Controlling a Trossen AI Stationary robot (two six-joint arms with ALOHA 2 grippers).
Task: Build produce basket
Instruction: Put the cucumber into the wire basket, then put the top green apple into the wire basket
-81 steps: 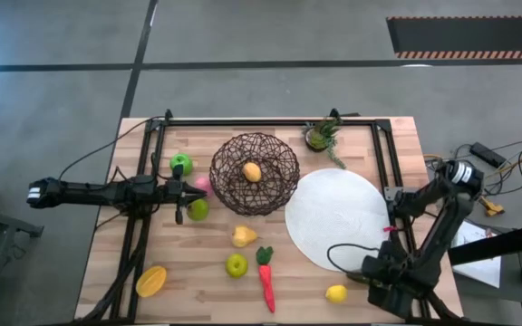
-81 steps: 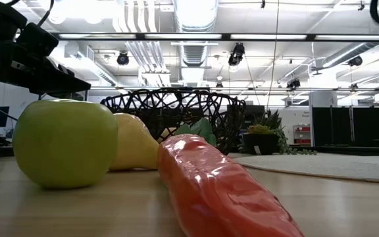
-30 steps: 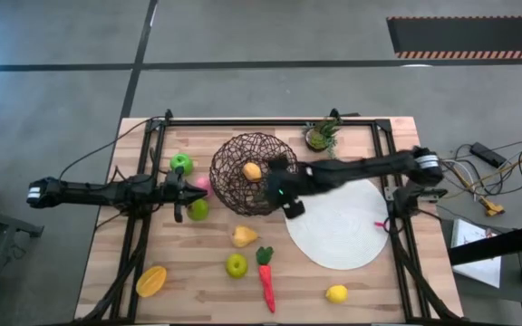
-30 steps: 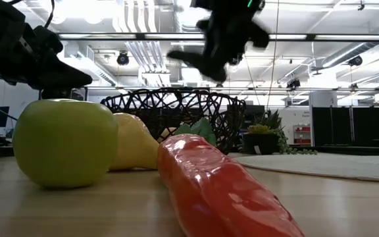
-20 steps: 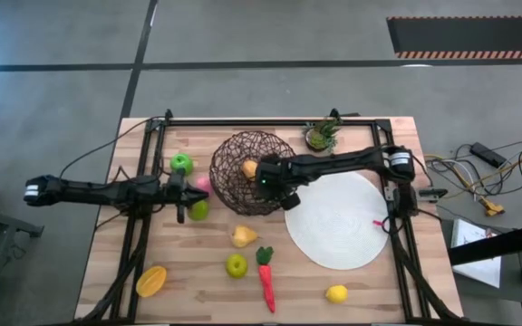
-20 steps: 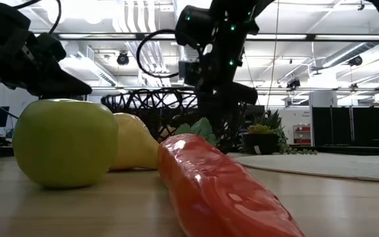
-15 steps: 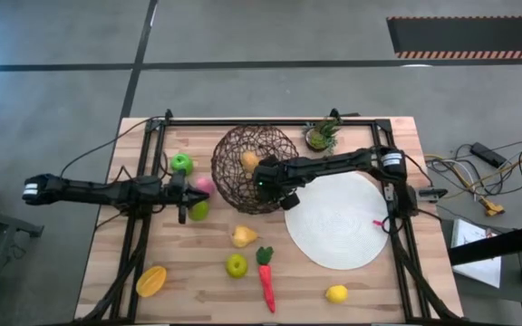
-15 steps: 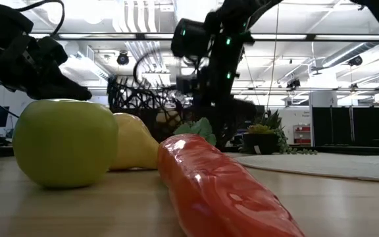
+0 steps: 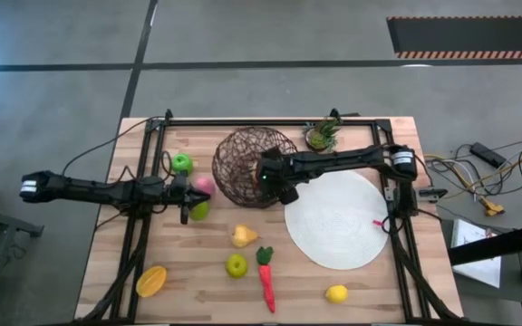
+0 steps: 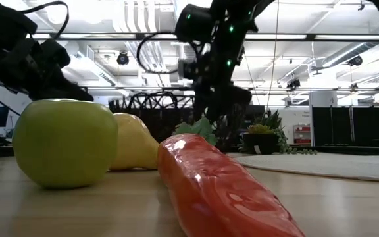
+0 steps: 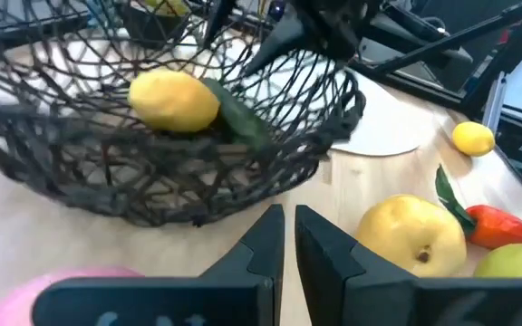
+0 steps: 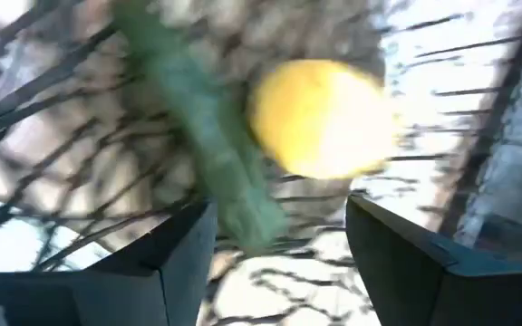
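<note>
Right claw (image 12: 279, 244) part open, empty, over basket (image 9: 243, 167), cucumber (image 12: 202, 154) inside

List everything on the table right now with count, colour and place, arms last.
basket: 1, dark brown wire, table's far middle
lemon: 1, yellow, inside basket
cucumber: 1, dark green, inside basket
green apples: 3, two left of basket, one near middle
pink fruit: 1, left of basket
pear: 1, yellow, below basket
carrot: 1, red, near middle
orange piece: 1, near left corner
second lemon: 1, yellow, near right
plate: 1, white, right
potted plant: 1, green, far edge
left gripper: shut, by pink fruit
right gripper: open, at basket's right side
</note>
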